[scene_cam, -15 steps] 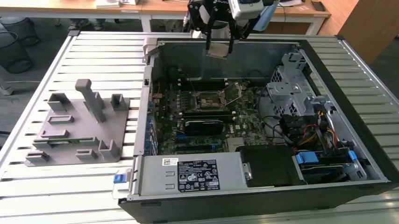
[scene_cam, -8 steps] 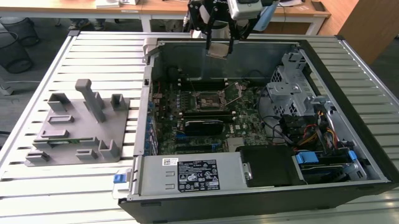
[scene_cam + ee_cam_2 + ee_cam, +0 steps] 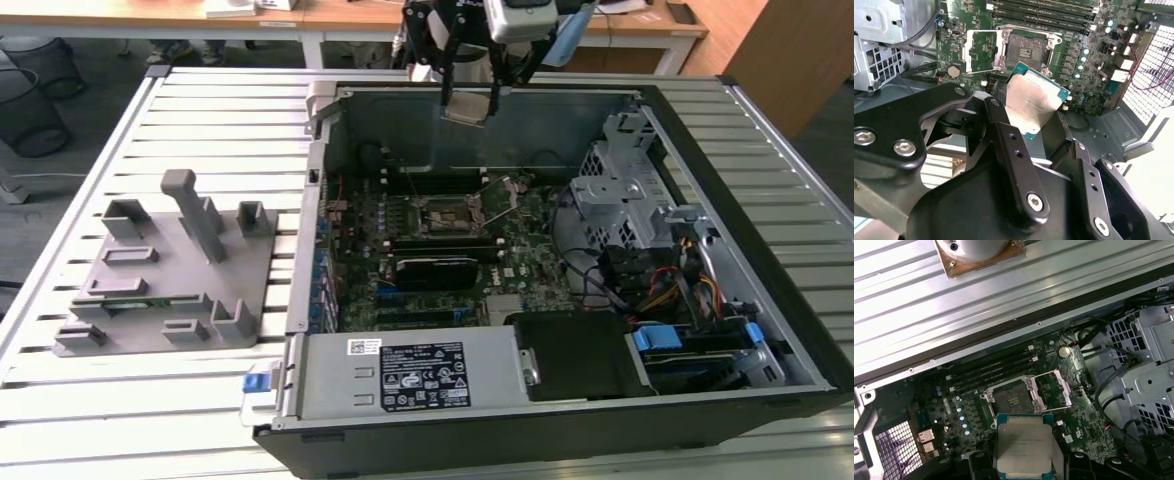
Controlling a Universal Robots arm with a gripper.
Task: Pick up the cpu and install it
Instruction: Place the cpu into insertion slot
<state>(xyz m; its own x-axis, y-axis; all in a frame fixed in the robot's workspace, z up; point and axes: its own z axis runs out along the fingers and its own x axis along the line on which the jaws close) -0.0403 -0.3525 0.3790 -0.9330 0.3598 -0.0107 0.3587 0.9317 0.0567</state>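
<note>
Light: bright and even in the exterior view
Glare: table (image 3: 929, 310) slats washed white in the first wrist view; grille (image 3: 1154, 75) blown out, cpu (image 3: 1031, 102) sheened, second wrist view
Shadow: case (image 3: 534, 440) interior dim

The cpu (image 3: 470, 107) in the end effector (image 3: 470, 99) above the case (image 3: 534, 440); socket (image 3: 447, 213) on motherboard (image 3: 534, 262) inside

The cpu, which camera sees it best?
The first wrist view: the cpu shows its silver top, nearly all visible. In the second wrist view it is tilted, black fingers gripping its edges. In the exterior view it looks small, held above the open case.
</note>
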